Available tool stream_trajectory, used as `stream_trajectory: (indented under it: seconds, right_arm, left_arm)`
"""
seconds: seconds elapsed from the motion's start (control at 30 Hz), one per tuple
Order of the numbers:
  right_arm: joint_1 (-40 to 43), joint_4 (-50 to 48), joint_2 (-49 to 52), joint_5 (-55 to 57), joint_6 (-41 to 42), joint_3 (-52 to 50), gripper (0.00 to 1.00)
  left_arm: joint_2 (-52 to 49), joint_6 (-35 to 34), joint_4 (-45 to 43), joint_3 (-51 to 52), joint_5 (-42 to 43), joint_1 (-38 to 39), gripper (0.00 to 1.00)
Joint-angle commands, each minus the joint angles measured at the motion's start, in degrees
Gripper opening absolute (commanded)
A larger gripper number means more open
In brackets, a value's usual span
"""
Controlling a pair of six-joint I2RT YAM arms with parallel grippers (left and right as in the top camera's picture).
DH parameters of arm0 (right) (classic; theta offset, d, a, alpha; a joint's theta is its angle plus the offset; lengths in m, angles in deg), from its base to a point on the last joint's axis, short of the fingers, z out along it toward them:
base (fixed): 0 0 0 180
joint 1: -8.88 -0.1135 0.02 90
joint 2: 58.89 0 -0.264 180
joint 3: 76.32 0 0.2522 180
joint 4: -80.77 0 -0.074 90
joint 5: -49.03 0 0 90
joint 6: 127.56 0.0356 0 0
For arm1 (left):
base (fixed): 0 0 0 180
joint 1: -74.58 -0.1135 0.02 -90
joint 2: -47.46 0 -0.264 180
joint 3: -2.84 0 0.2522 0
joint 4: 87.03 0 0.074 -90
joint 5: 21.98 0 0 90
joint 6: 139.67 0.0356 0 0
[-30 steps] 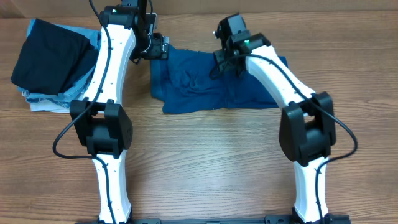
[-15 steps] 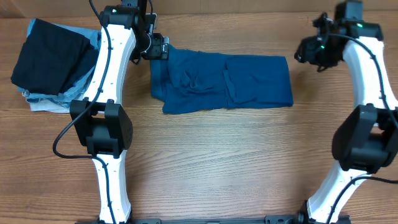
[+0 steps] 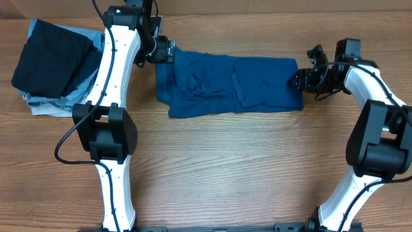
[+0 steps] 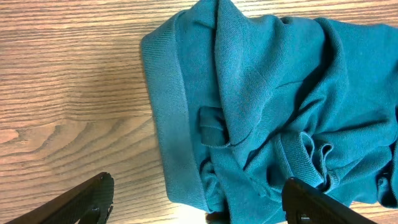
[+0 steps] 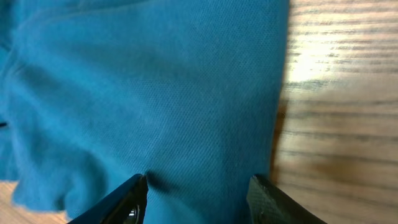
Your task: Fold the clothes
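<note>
A blue garment (image 3: 225,84) lies folded lengthwise across the far middle of the table, wrinkled at its left end. My left gripper (image 3: 166,50) is open over its far left corner; in the left wrist view the ribbed hem (image 4: 180,124) lies between the spread fingers (image 4: 199,208). My right gripper (image 3: 301,80) is open at the garment's right edge; in the right wrist view its fingers (image 5: 199,196) straddle the smooth blue cloth (image 5: 155,93) beside the bare wood.
A stack of folded clothes with a black piece on top (image 3: 51,58) over light blue ones (image 3: 48,106) sits at the far left. The wooden table (image 3: 212,174) stretches toward the near side.
My right arm swung from the garment's middle out to the far right, then came back down to the garment's right edge. The left arm has stayed put.
</note>
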Motion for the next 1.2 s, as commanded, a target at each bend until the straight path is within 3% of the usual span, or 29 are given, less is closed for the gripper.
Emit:
stream_trajectory:
  seconds: [0.0, 0.2, 0.27, 0.3, 0.53, 0.57, 0.67, 0.87, 0.93, 0.97, 1.0, 1.17]
  right_arm:
    - [-0.3, -3.3, -0.2, -0.7, -0.2, -4.0, 0.56]
    - [-0.3, -6.8, -0.1, -0.6, -0.2, -7.5, 0.57]
    - [-0.3, -9.8, -0.1, 2.3, 2.3, -8.2, 0.85]
    - [-0.1, -11.3, -0.1, 4.0, 4.4, -8.2, 0.88]
    - [0.0, -11.1, -0.1, 7.5, 7.2, -8.3, 0.84]
    - [0.0, -11.1, -0.1, 7.5, 7.2, -8.8, 0.75]
    - [0.0, -11.1, -0.1, 6.7, 8.7, -10.9, 0.71]
    - [-0.2, -11.4, -0.1, -9.7, 8.6, -11.6, 0.54]
    - [-0.2, -11.4, -0.1, -9.5, 8.6, -11.6, 0.31]
    - [-0.2, -11.7, -0.1, -9.5, 8.6, -11.5, 0.11]
    - [0.0, -12.7, -0.1, -8.8, 8.7, -11.5, 0.05]
    - [1.6, -12.7, -0.1, 1.2, 8.5, -5.8, 0.04]
  left_arm:
    - [0.0, 0.4, 0.1, -0.7, 0.6, 0.1, 0.9]
    - [0.0, 0.4, 0.2, -0.7, 0.6, 0.1, 0.9]
    - [0.0, 0.4, 0.2, -0.7, 0.6, 0.1, 0.9]
    - [0.0, 0.4, 0.3, -0.7, 0.6, 0.1, 0.9]
    - [0.0, 0.4, 0.5, -0.7, 0.6, 0.1, 0.9]
    - [0.0, 0.4, 0.5, -0.7, 0.6, 0.1, 0.9]
    - [0.0, 0.4, 0.5, -0.7, 0.6, 0.1, 0.9]
    - [0.0, 0.5, 0.2, -0.7, 0.6, 0.1, 0.9]
    - [0.0, 0.5, 0.2, -0.7, 0.6, 0.1, 0.9]
    - [0.0, 0.5, 0.2, -0.7, 0.6, 0.1, 0.9]
    - [0.0, 0.5, 0.1, -0.7, 0.6, 0.1, 0.9]
    - [0.0, 0.4, 0.1, -0.7, 0.6, 0.1, 0.88]
